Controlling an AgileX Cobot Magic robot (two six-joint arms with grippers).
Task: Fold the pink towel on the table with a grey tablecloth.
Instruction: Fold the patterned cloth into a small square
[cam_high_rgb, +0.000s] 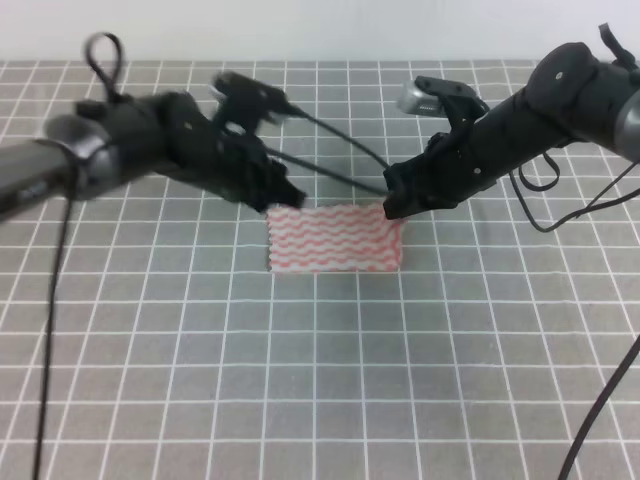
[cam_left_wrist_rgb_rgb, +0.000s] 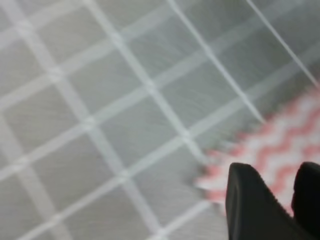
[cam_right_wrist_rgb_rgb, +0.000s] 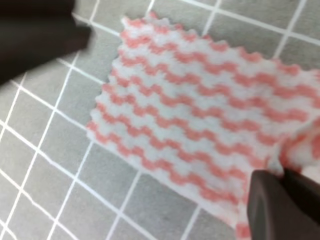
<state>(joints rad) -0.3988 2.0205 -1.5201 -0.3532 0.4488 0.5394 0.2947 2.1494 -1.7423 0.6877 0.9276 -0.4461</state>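
Towel is laid flat mid-table. Its two far corners are being addressed: left gripper at one, right gripper at the other. Right claw looks clamped on a bunched corner (wrist view); left claw state cannot be told, though cloth shows between its fingers. Fold step judged under way; next, both corners likely lifted together toward the near edge.
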